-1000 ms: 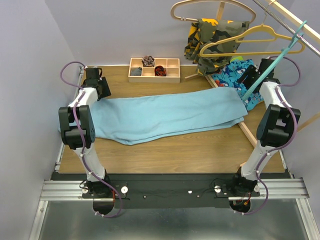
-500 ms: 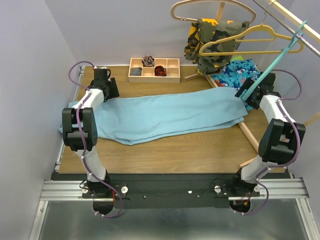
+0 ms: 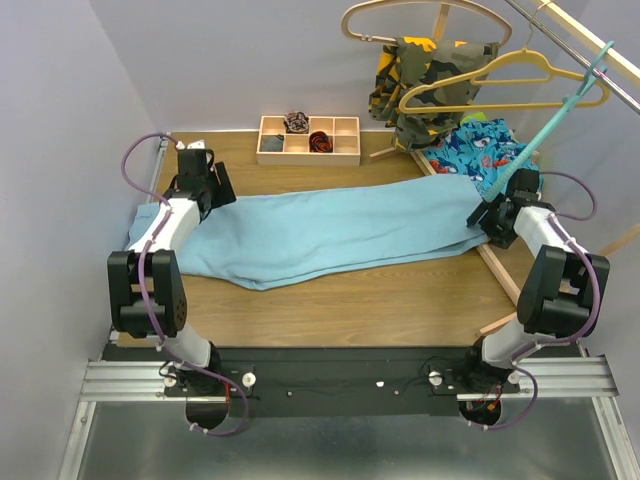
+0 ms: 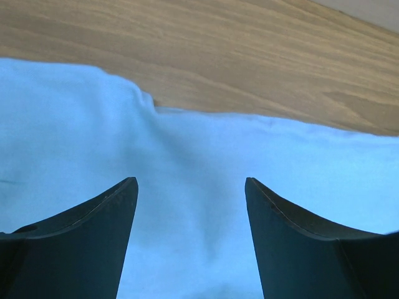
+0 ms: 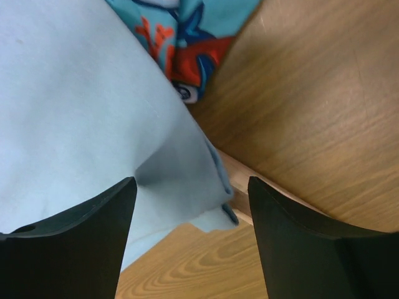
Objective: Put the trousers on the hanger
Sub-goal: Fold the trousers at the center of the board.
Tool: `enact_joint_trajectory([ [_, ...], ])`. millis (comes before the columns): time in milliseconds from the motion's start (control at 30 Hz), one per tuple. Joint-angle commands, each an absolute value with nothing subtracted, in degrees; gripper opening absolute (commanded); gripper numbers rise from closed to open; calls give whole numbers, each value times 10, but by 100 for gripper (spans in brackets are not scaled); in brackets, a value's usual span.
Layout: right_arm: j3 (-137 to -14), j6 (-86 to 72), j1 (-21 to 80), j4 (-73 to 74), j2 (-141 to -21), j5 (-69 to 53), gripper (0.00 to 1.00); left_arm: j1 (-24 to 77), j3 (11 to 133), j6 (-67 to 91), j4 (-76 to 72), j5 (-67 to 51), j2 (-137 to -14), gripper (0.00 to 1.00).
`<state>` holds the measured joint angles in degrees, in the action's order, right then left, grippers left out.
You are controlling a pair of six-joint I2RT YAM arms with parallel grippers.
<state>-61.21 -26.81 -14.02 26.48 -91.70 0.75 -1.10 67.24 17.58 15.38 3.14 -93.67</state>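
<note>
- The left gripper [image 3: 200, 182] sits at the far left of the table [image 3: 350, 300], over the left end of the trousers [image 3: 330, 230]. In the left wrist view its fingers [image 4: 93, 237] stand wide apart above the cloth and hold nothing; the far hem of the trousers [image 4: 187, 156] runs just ahead of them, with bare wood beyond.
- The trousers lie flat and stretched crosswise over the middle of the table, from one gripper to the other. They are lightly wrinkled, and the near edge is folded in layers.
- Behind the trousers, against the back wall, stands a wooden tray [image 3: 345, 127] with small dark items in three of its compartments.
- The right gripper [image 3: 497, 213] is at the right end of the trousers. In the right wrist view its fingers [image 5: 81, 243] are spread wide and grip nothing. The corner of the trousers [image 5: 75, 93] lies below and between them, overhanging a pale wooden strip [image 5: 240, 171].
- The hanger [image 3: 550, 120] is not on the trousers. It slants from the top right corner down to just beside the right gripper.
- A shark-print cloth [image 3: 470, 150] lies just behind the trousers' right end. Above it hang a camouflage garment [image 3: 430, 70], a yellow hanger [image 3: 500, 85] and a pale wooden hanger [image 3: 420, 8].
</note>
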Motion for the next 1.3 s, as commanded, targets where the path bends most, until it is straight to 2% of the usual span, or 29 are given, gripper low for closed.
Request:
enact_joint_trajectory([
  [0, -585, -294, -146, 280, -898, 18, 70, -14, 624, 206, 134, 7, -880, 79],
  [267, -580, -294, -146, 280, -897, 33, 43, -36, 530, 247, 125, 3, -790, 81],
  [300, -582, -295, -146, 279, -899, 33, 35, -47, 520, 251, 127, -19, -781, 81],
  [367, -586, -295, -146, 280, -903, 33, 27, -89, 488, 261, 125, -39, -750, 81],
  [400, -587, -296, -146, 280, -904, 32, 19, -102, 478, 263, 127, -48, -739, 81],
  [500, -591, -297, -146, 280, -904, 31, 12, -140, 454, 265, 145, -40, -705, 81],
  [567, -593, -298, -147, 280, -904, 35, 1, -161, 440, 271, 156, -22, -684, 81],
  [967, -605, -303, -150, 280, -898, 31, 1, -291, 383, 324, 189, 25, -607, 83],
  [1100, -608, -301, -150, 280, -902, 27, 1, -314, 367, 344, 155, 33, -615, 82],
  [1267, -618, -300, -151, 280, -913, 24, 1, -324, 330, 379, 98, 11, -662, 78],
])
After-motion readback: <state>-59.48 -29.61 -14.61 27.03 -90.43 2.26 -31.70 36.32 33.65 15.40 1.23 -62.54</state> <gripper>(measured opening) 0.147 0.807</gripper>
